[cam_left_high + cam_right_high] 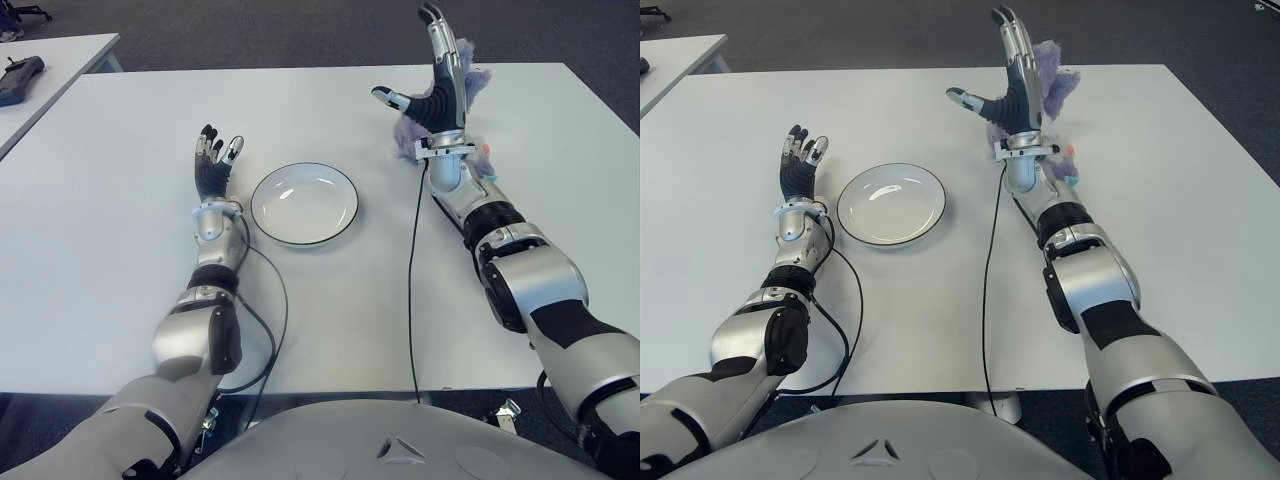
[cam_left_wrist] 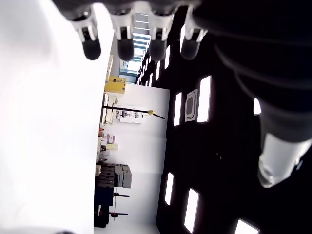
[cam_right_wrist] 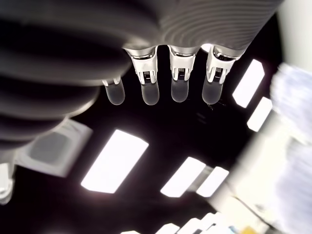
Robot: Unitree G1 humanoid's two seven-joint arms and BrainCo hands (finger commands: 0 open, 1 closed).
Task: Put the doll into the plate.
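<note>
A fluffy purple doll [image 1: 473,78] lies on the white table [image 1: 120,240] at the far right, mostly hidden behind my right hand [image 1: 432,70]. That hand stands raised just in front of the doll, fingers stretched straight up and thumb out to the left, holding nothing. The doll shows as a pale blur [image 3: 292,146] at the edge of the right wrist view. A white plate [image 1: 304,203] with a dark rim sits empty at the table's middle. My left hand [image 1: 214,158] shows just left of the plate, fingers spread upward and empty.
A black cable [image 1: 412,280] runs from my right wrist down across the table to its near edge. Another cable [image 1: 272,320] loops beside my left forearm. A second table [image 1: 55,60] with a dark device [image 1: 18,78] stands at the far left.
</note>
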